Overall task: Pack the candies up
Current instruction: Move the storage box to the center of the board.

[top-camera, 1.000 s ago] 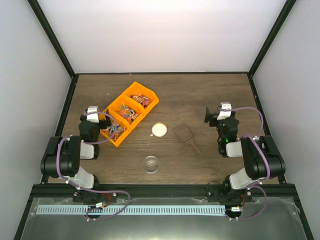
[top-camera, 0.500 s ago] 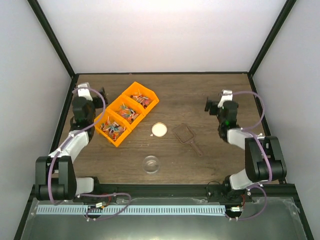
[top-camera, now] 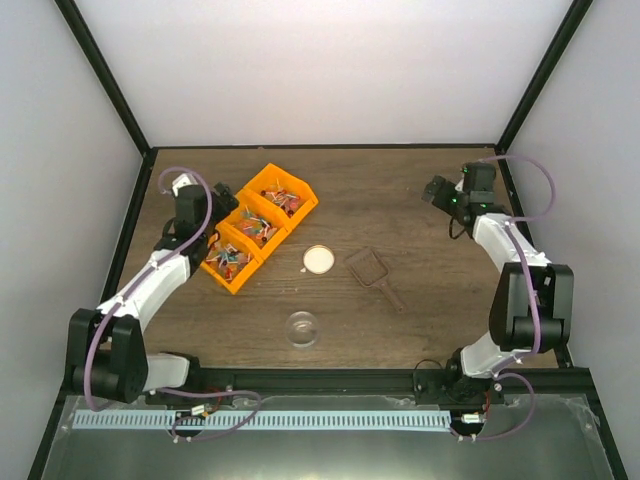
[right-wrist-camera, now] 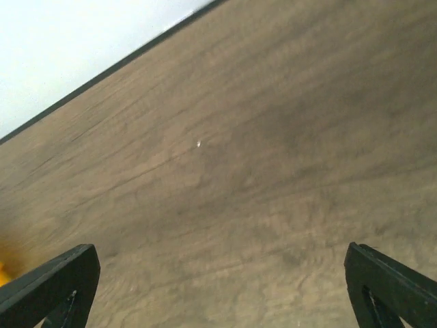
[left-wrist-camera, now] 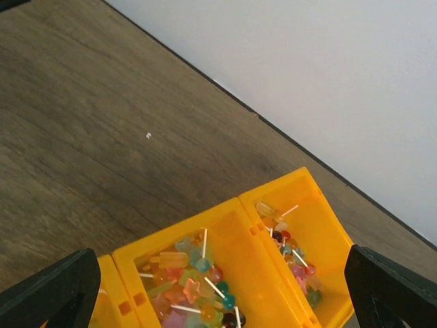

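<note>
The candies are small sweets in mixed colours, some on white sticks, piled in a three-compartment orange bin at the back left of the table. My left gripper hangs open just left of the bin's middle compartment. In the left wrist view the candies fill the middle and far compartments below my left gripper, and nothing is between its fingers. My right gripper is open over bare wood at the back right. The right wrist view shows only tabletop between the fingers of the right gripper.
A round cream lid lies near the table's middle, with a brown scoop to its right. A clear round container sits nearer the front. Black frame posts and white walls close in the table on three sides.
Both arms have stretched out from their folded poses. The left gripper swung up beside the middle of the bin. The right gripper moved toward the back right corner.
</note>
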{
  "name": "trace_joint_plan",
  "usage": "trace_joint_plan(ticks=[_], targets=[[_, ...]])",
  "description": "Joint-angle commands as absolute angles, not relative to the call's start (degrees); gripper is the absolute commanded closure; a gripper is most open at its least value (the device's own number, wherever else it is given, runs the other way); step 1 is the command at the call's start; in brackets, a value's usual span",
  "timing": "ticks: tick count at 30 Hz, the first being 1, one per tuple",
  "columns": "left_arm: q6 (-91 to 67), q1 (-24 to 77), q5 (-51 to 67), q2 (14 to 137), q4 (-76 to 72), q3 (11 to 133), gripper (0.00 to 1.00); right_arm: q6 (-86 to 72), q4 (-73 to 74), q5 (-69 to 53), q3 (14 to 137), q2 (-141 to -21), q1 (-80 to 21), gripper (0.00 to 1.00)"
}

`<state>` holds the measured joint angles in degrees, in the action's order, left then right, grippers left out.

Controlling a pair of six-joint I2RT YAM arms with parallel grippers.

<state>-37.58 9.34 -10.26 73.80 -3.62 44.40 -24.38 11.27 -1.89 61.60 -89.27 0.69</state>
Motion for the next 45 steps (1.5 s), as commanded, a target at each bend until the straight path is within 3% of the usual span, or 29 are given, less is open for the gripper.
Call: trace_joint_plan(ticks=[1,2,3,7,9,10,11,14,15,16,17,21,23,24,25,27,28,30,31,32,33,34,35,37,39,40,42,44,45], targets=[[-43.7,13.7,-17.7,75.3,5.3,48.1,0.00,-31.2,12.2,-25.0,58.6,-86.8,7.2,0.00],[-43.1,14.5,-18.2,75.4,5.7,48.3,0.00,-31.5,12.7,-26.5,58.9,-87.0,7.3,0.04],[-42.7,15.0,-18.2,75.3,5.7,48.4,0.00,-30.7,13.2,-27.8,59.0,-86.9,7.3,0.16],[-41.8,16.5,-18.3,75.1,7.1,48.4,0.00,-27.8,13.8,-25.7,56.7,-81.8,6.3,0.85],[-40.4,17.5,-18.6,75.3,8.3,49.0,0.00,-25.3,16.0,-20.0,56.7,-78.0,3.2,0.93],[-38.7,18.0,-18.6,75.2,8.4,49.0,0.00,-24.3,17.0,-16.7,56.9,-75.7,1.0,0.93],[-37.7,18.5,-18.5,74.8,8.2,48.8,0.00,-23.4,17.4,-12.0,57.0,-73.2,-1.7,0.83],[-35.4,20.6,-20.6,73.0,8.4,48.6,0.00,-22.4,14.4,-9.0,54.5,-65.4,-7.3,0.22],[-35.3,21.0,-22.1,72.5,9.1,48.7,0.00,-23.9,13.6,-9.0,53.3,-64.0,-7.4,0.12],[-35.4,21.2,-23.1,72.1,10.0,48.8,0.00,-26.4,13.0,-9.0,52.0,-63.1,-7.3,0.14],[-35.6,21.1,-24.2,71.9,10.8,48.9,0.00,-27.2,10.8,-10.6,49.7,-62.3,-7.3,0.25],[-32.1,21.1,-20.0,71.8,10.5,48.5,0.00,-25.6,10.7,-15.0,48.3,-64.2,-7.0,0.96],[-31.2,21.1,-16.7,71.7,10.1,48.6,0.01,-24.9,13.4,-17.8,49.8,-66.6,-7.0,0.99],[-31.6,21.2,-15.9,71.4,9.8,48.4,0.17,-25.2,13.8,-18.8,49.8,-67.4,-7.0,0.98],[-32.5,21.2,-15.6,71.1,9.7,47.9,0.37,-25.9,14.0,-19.2,49.6,-68.0,-7.0,0.82],[-34.0,21.2,-14.7,70.7,9.7,47.4,0.90,-26.6,13.5,-19.9,48.6,-68.3,-7.1,0.34],[-34.8,21.1,-13.9,70.9,10.7,48.0,0.95,-27.0,13.5,-19.9,48.2,-68.2,-7.1,0.21],[-35.8,21.1,-11.5,72.3,13.8,49.9,0.96,-27.3,13.9,-19.7,47.9,-68.1,-7.0,0.16],[-36.4,21.1,-10.6,73.1,15.6,51.0,0.96,-27.3,14.3,-19.7,48.0,-68.1,-7.0,0.21],[-36.8,21.0,-10.1,74.1,17.0,52.0,0.68,-27.2,14.6,-20.0,48.0,-68.2,-7.0,0.36],[-36.9,21.1,-9.6,74.4,17.6,52.5,0.29,-27.2,14.8,-20.1,48.1,-68.2,-7.0,0.63],[-36.8,21.1,-8.9,74.6,17.7,52.8,0.04,-27.5,15.2,-20.2,48.1,-68.4,-7.1,0.89],[-36.5,21.1,-8.7,74.6,17.7,52.9,0.00,-27.6,15.6,-20.5,48.1,-68.7,-7.0,0.98],[-35.9,21.1,-8.5,74.4,17.7,52.8,0.00,-27.4,16.8,-21.3,48.4,-69.9,-7.1,0.99],[-35.5,21.1,-8.5,73.8,17.8,52.5,0.00,-27.4,18.0,-21.6,48.4,-71.2,-7.1,0.68],[-35.3,21.1,-8.2,73.5,17.5,52.2,0.05,-27.3,18.2,-21.7,47.9,-71.7,-7.1,0.61],[-35.3,21.1,-7.9,73.1,17.1,51.6,0.53,-27.7,18.4,-22.2,47.1,-72.2,-7.1,0.59],[-35.7,21.1,-7.9,72.9,17.1,51.0,0.91,-28.2,18.1,-23.1,46.4,-72.2,-7.4,0.73],[-36.1,21.0,-8.1,72.9,17.1,50.9,0.95,-28.3,18.0,-23.2,46.2,-72.1,-7.6,0.83]])
